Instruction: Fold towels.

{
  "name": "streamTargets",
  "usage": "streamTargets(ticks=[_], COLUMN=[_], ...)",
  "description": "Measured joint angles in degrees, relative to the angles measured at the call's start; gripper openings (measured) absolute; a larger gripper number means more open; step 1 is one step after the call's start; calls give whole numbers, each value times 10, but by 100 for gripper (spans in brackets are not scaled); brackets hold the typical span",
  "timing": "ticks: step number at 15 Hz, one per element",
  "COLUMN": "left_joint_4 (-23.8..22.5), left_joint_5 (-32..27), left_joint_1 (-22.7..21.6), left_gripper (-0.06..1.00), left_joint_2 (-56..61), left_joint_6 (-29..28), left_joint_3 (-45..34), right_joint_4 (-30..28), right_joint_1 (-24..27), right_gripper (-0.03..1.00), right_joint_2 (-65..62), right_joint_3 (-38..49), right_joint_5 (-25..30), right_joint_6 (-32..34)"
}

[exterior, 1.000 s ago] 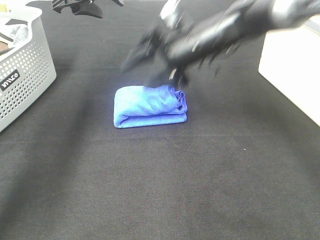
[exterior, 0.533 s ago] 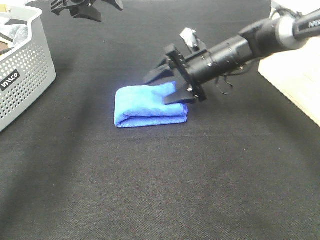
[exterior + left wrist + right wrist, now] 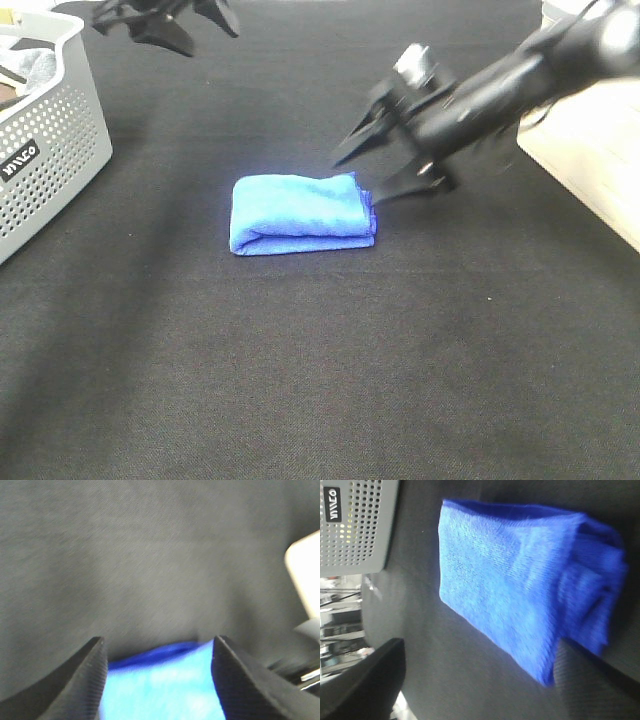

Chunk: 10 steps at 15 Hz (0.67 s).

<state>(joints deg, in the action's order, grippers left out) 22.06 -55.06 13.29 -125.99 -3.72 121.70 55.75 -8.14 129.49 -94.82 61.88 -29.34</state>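
The counter, covered in black cloth, carries all items. The grey perforated basket sits well off to the left of the right claw; it holds pale cloth, only partly visible. The folded blue towel lies just in front of that claw. Half a second ago the right claw was over the towel; it has since pulled back, spread wide and empty. Judgement: folding appears complete. The left claw, also parted and empty, hovers well apart.

Right claw motion-blurred
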Motion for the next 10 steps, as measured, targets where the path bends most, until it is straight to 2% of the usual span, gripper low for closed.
streamTargets(ticks=[3, 5, 6, 8, 10], left_joint_4=[-70, -135, -161, -185, -189], left_joint_5=[-75, -131, -140, -142, -142], left_joint_1=[0, 0, 0, 0, 2], left_gripper=[59, 59, 59, 59, 59], left_joint_2=[30, 64, 86, 141, 214], left_joint_6=[0, 0, 0, 0, 0], left_joint_3=[0, 0, 0, -23, -84], right_joint_4=[-119, -180, -206, -257, -303], right_joint_1=[2, 2, 2, 1, 1], right_gripper=[77, 77, 77, 77, 77], right_joint_2=[-65, -127, -156, -215, -278], right_joint_3=[0, 0, 0, 0, 5], right_joint_5=[15, 39, 51, 70, 72], right_joint_6=[68, 107, 123, 152, 177])
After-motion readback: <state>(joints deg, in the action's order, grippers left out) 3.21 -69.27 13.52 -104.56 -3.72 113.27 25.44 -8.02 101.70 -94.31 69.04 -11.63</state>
